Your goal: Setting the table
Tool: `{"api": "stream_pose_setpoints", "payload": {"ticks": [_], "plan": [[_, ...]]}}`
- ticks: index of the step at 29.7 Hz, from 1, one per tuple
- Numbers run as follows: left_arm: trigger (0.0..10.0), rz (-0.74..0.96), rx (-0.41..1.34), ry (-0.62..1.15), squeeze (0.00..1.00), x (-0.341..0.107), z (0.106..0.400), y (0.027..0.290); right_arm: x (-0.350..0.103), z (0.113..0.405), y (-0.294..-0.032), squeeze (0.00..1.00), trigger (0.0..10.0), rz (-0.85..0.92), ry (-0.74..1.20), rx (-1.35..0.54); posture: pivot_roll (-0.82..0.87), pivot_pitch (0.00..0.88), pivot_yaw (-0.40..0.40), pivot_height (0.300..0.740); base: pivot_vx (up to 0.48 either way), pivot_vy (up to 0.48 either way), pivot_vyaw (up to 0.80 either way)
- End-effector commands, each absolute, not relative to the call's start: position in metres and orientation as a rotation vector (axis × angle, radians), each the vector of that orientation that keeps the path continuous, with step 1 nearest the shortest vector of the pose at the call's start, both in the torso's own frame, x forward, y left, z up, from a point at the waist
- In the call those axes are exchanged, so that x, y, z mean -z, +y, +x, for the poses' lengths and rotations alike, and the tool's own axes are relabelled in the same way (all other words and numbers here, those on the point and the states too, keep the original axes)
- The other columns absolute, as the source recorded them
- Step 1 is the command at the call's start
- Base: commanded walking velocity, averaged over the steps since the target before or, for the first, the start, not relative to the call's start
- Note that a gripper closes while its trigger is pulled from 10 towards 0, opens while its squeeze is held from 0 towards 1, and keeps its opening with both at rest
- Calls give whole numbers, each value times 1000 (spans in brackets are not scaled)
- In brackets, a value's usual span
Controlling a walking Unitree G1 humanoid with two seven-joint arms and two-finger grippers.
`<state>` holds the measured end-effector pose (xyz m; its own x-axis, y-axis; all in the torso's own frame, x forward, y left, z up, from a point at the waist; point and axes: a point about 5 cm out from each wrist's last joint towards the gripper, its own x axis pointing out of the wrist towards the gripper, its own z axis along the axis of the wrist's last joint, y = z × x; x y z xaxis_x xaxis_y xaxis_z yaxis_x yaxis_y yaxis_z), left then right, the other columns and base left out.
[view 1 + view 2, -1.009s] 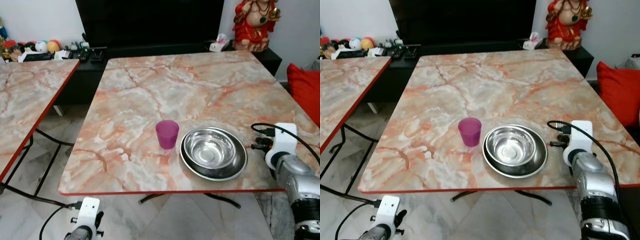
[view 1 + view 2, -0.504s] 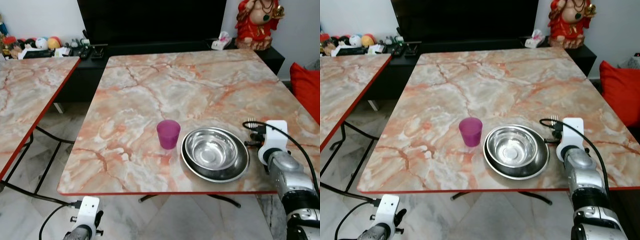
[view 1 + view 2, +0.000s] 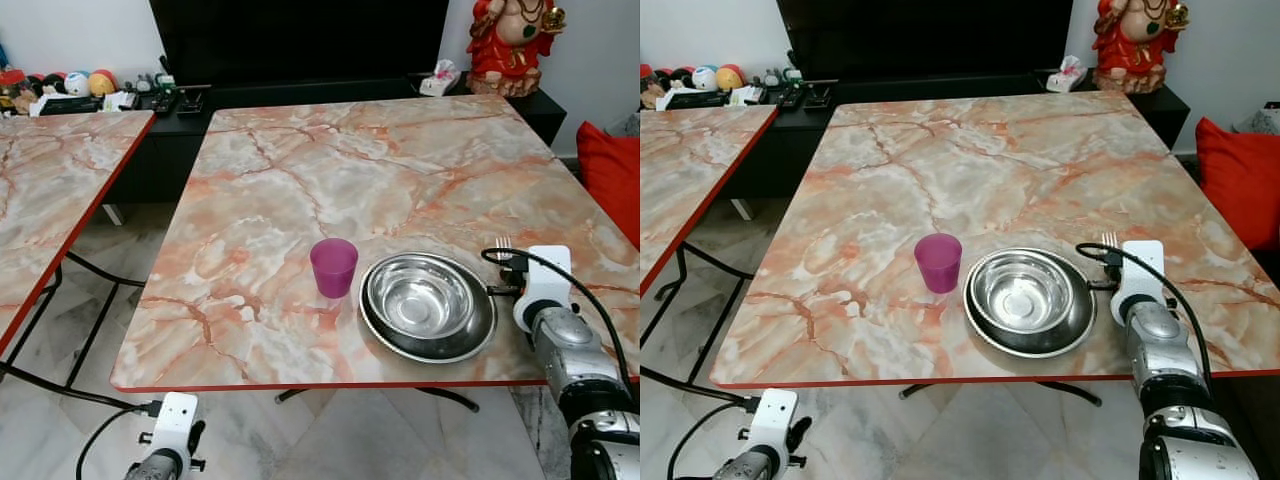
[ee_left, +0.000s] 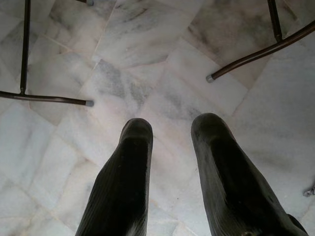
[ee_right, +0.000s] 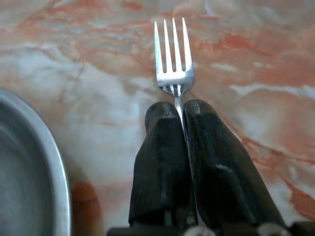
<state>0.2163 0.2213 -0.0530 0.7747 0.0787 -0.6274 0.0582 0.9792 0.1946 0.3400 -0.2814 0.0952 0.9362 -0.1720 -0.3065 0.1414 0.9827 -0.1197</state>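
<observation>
The right gripper, pinching a fork at the bowl's three o'clock, is placing it, needing lowering and release; the left gripper is hanging open.

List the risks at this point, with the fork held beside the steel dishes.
1. The right gripper pinches the fork only by its thin neck, so it may twist or slip when set down.
2. The fork hangs close to the steel plate holding the bowl; drifting left could knock its rim.
3. The purple cup stands just beyond; shoved dishes could tip it.
</observation>
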Motion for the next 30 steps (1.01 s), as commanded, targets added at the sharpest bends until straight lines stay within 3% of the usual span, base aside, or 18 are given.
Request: {"api": "stream_pose_setpoints", "payload": {"ticks": [1, 30], "plan": [[10000, 214, -8, 708, 0, 55, 213, 224, -99, 343, -282, 0, 10000, -85, 300, 163, -3, 43, 54, 740, 0, 0, 0], [10000, 221, 3, 690, 0, 53, 217, 222, -92, 342, -279, 0, 10000, -83, 293, 124, 6, 47, 56, 740, 0, 0, 0]]}}
